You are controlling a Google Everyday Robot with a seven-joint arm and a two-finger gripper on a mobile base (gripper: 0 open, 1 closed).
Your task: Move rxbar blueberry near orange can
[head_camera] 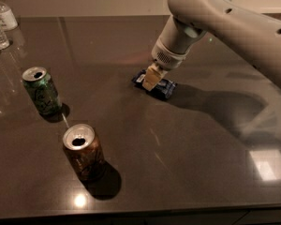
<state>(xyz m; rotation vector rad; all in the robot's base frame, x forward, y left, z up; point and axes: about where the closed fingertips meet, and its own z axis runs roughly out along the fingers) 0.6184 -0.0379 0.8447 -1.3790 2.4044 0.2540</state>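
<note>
Beige end effector [150, 79], at the tip of the thick pale-grey robot arm [225, 22], is down at the small flat dark-blue rxbar blueberry wrapper [164, 87] and covers its middle part. It seems to touch the wrapper, but I cannot tell if it is grasping the bar or released.

The bar lies flat on the dark, glossy desk [201, 172], near the middle toward the back, and its crinkled right end sticks out beside the end effector. The brownish-orange aluminium can [84, 154], a cylinder with a silver opened top, stands upright at the front left, well apart from the bar. A green patterned can [42, 92] stands upright farther left. Clear plastic bottles [3, 14] stand at the far left corner.
</note>
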